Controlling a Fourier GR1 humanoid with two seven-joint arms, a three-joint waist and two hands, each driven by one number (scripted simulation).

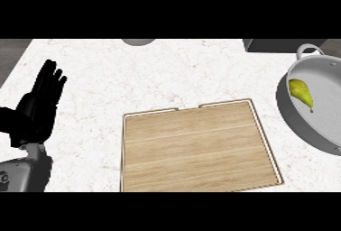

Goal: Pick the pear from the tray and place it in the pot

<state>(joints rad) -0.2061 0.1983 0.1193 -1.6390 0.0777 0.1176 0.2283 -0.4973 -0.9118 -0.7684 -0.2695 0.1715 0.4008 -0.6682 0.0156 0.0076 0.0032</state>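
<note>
A yellow-green pear (pixel 301 92) lies inside the grey pot (pixel 293 118) at the right edge of the head view, near the pot's left wall. The wooden tray (pixel 198 146) sits in the middle of the white counter with nothing on it. My left hand (pixel 41 101) stands at the left side, fingers straight and pointing up, well apart from the tray and the pot. My right hand does not show anywhere in this view.
A grey round object (pixel 138 41) peeks in at the counter's far edge. A dark object (pixel 266 44) sits at the far right, behind the pot's handle (pixel 308 48). The counter's left edge (pixel 16 61) runs close to my left hand.
</note>
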